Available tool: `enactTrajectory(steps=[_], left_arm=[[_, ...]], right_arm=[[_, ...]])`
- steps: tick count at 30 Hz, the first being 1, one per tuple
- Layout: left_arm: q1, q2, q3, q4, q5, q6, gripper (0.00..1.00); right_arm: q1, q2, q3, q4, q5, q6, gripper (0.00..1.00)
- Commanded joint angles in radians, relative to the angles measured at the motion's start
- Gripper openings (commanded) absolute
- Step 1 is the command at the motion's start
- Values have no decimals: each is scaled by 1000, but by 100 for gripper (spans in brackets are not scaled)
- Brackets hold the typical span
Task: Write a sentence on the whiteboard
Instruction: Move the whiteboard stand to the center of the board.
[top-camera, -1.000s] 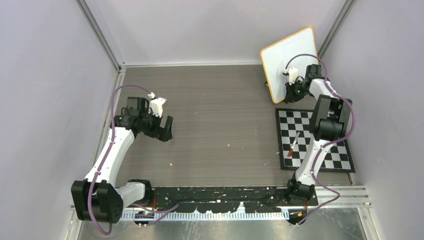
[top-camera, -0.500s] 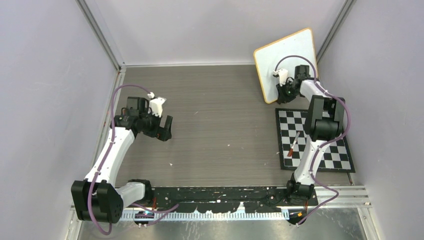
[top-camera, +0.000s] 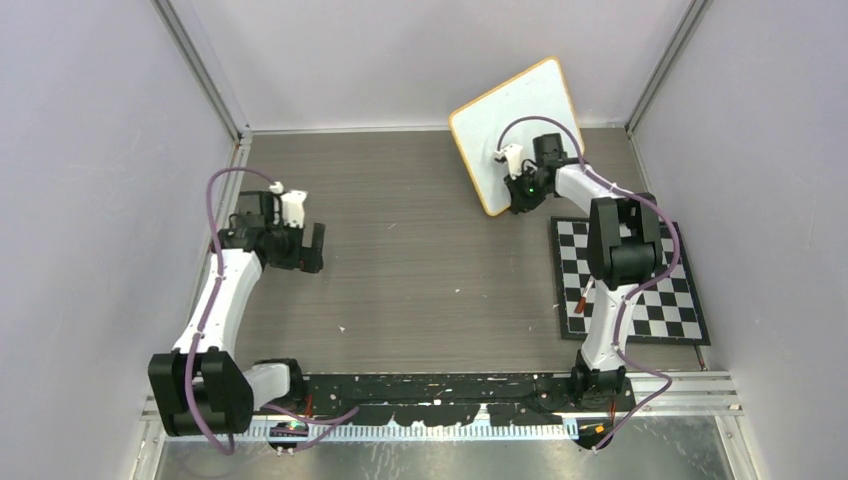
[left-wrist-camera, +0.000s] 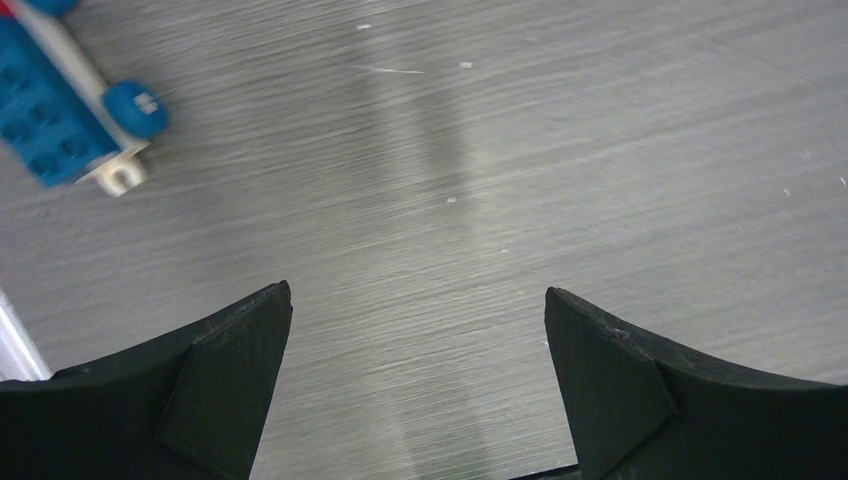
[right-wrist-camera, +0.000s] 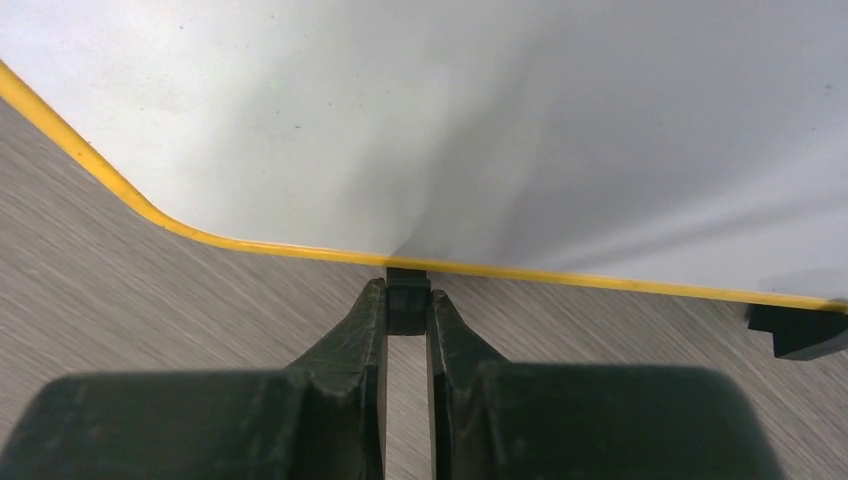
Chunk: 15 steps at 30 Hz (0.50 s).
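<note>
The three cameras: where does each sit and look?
Top external: above, behind the arms, looking down on the table; both arms show.
Left wrist: on left arm, facing down at table and blue toy; open left gripper shows.
Right wrist: on right arm, facing the whiteboard; right gripper pinches its edge.
Shared: top and right wrist both see the whiteboard.

Left tool (left-wrist-camera: 417, 293) gapes wide — right tool (right-wrist-camera: 407, 295) pinched tight, its arm (top-camera: 612, 215) stretched forward.

The left arm (top-camera: 215, 305) and the right arm (top-camera: 600, 330) have white links and black joint housings, each followed by a purple cable (top-camera: 240, 169). The left tool (left-wrist-camera: 418, 300) and right tool (right-wrist-camera: 407, 300) have matte black fingers. A green light (top-camera: 527, 184) shines at the right wrist.
</note>
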<state>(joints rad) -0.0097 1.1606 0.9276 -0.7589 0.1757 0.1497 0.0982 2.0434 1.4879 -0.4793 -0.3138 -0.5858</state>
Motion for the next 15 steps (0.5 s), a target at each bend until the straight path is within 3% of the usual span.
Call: enactTrajectory(steps=[1, 4, 15], left_arm=[[142, -1, 50, 21, 66, -27, 100], [203, -14, 46, 21, 121, -31, 100], [213, -15, 43, 35, 88, -36, 100]], right_arm=[[93, -86, -35, 30, 7, 49, 0], [150, -107, -67, 43, 48, 80, 0], [338, -200, -215, 50, 73, 210, 0]])
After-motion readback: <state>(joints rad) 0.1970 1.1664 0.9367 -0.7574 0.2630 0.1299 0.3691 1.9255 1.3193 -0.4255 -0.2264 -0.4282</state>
